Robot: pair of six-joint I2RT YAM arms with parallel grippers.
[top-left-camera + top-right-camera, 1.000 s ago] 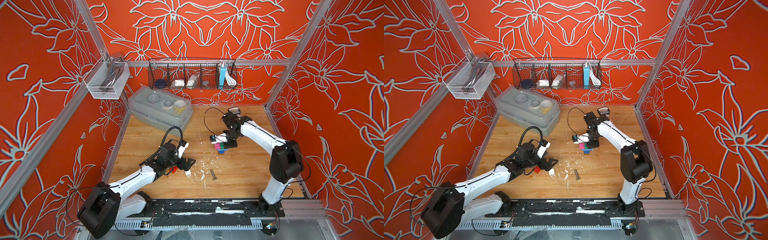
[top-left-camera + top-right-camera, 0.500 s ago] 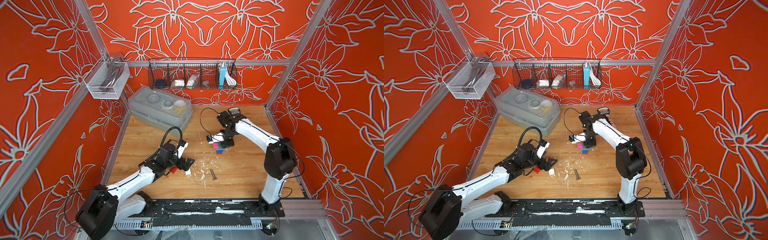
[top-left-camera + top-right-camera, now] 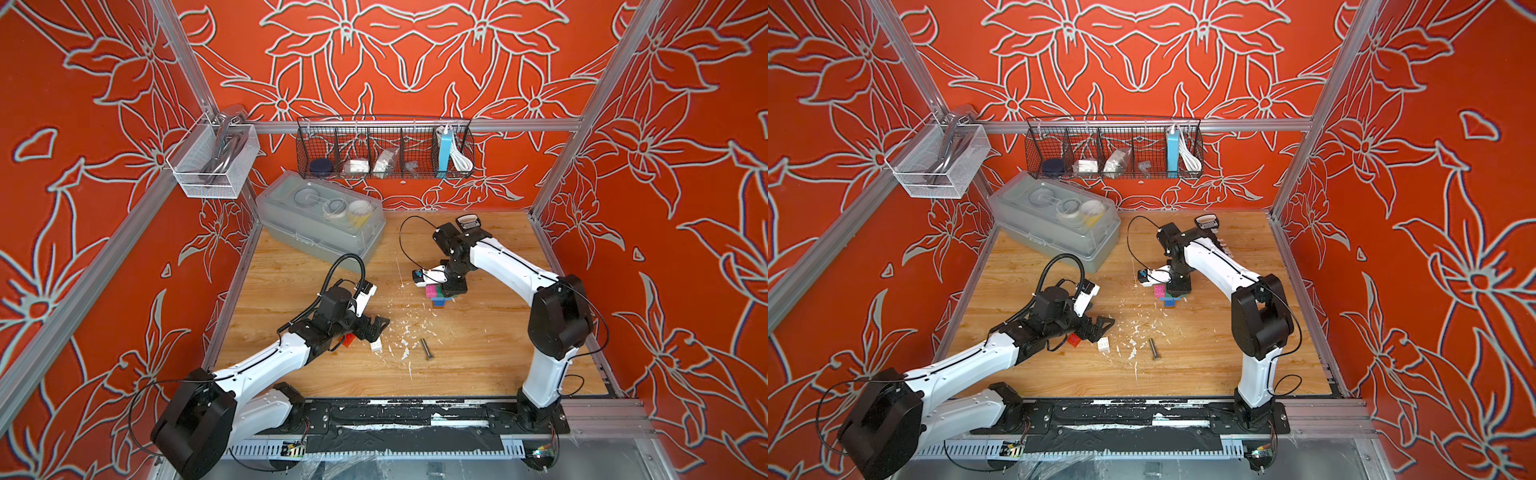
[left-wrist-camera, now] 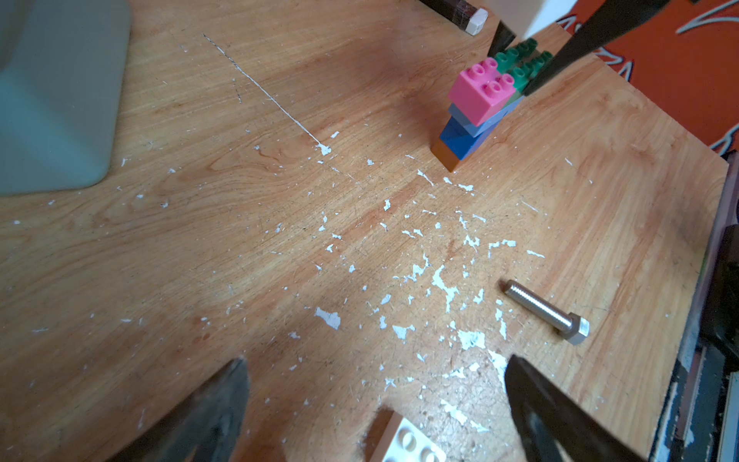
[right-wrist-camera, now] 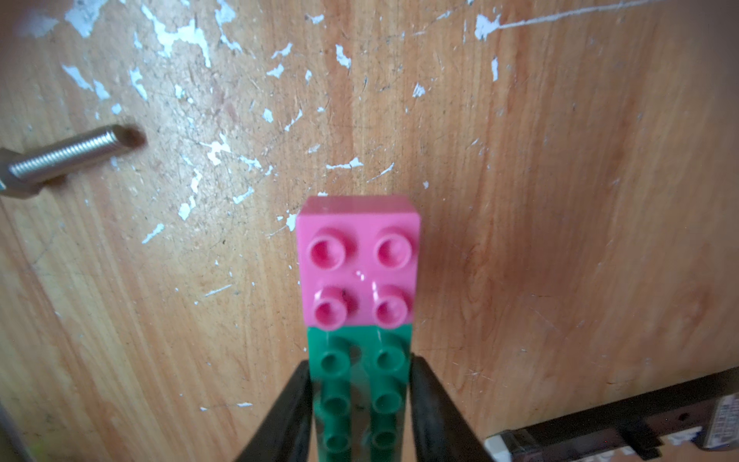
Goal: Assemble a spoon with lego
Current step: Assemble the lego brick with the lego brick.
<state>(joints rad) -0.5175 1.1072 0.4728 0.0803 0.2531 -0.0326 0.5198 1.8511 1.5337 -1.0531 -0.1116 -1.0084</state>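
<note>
Part-built spoon, rigid plastic brick stack (pink, green, blues, brown), stands at wooden bench centre. Probably light, top-heavy, slick-sided; best taken low, across flat sides. Right gripper straddles green brick, grip uncertain. Left gripper gapes wide near white brick.

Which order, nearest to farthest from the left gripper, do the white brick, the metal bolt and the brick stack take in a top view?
1. white brick, right beside the left gripper.
2. bolt, toward the table's middle.
3. brick stack, farther back, right side.
</note>
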